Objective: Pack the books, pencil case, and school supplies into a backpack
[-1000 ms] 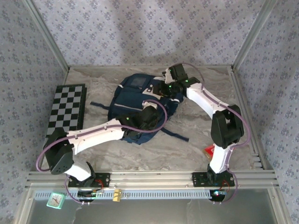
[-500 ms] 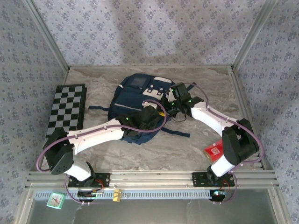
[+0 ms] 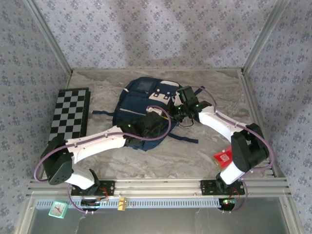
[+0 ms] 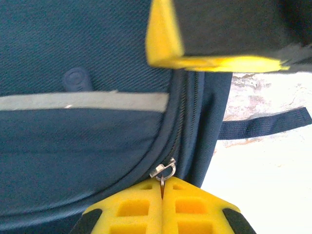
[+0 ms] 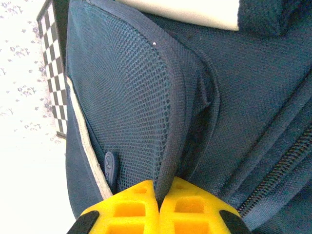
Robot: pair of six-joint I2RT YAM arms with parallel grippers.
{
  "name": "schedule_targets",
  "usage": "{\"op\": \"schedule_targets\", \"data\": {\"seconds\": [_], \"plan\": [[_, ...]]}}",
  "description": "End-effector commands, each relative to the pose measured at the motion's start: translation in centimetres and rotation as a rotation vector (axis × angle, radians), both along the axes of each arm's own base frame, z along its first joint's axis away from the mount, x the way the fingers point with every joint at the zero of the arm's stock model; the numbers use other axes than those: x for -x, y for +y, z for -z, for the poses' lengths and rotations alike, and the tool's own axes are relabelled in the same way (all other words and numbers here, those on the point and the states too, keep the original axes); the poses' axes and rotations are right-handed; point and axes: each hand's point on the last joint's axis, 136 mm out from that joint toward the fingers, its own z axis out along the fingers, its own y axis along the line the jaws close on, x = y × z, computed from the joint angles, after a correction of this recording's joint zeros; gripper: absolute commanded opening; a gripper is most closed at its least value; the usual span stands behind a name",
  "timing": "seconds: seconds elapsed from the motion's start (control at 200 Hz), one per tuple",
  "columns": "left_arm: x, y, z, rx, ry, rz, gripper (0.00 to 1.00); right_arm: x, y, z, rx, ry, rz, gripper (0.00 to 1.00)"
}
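A: How far along can the packing be judged to be?

B: Not finished. The backpack [image 3: 144,105] is laid flat towards the middle of the far edge of the worktop [image 3: 165,161], and the red packet [image 3: 224,156] is seen lying outside it, at the near right corner beside the right arm's base. That item, at least, is yet to be packed.

A: And the books and pencil case?

B: Whether they have been put inside cannot be told. The stretch of zipper track [image 4: 183,117] that is visible appears to be closed.

A: What is held by each end effector?

B: The left end effector [image 4: 162,184] is pressed closed on the metal zipper pull [image 4: 165,170], with no gap left between its pads. The right end effector [image 5: 158,187] is likewise clamped tight, with a piped edge of the mesh panel [image 5: 131,97] pinched between its fingers (apparently so that the bag is braced while the zipper is worked).

A: So which step is in hand?

B: A zipper run is judged to be under way. Whether it is meant for opening or closing cannot be settled. The checkered board [image 3: 70,114] along the left edge is not touched.
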Motion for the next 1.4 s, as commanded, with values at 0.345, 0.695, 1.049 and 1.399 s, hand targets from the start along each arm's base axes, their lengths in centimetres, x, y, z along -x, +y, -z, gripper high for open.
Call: {"op": "schedule_targets", "data": {"seconds": [0.345,0.695,1.049,1.399], "plan": [[0.6,8.2,2.2,0.001,0.091,-0.113,0.0,-4.5,-9.1,-3.6,0.062,-0.095,0.019,0.0],[0.3,3.1,0.6,0.103,0.088,-0.018,0.0,1.4,-8.0,-3.3,-0.081,0.001,0.065,0.53],[0.0,3.2,0.3,0.089,0.077,-0.025,0.0,3.2,-6.2,-0.7,-0.171,0.059,0.178,0.46],[0.2,3.2,0.4,0.075,0.075,-0.007,0.0,0.7,-7.2,-1.6,-0.195,0.012,0.239,0.16]]}}
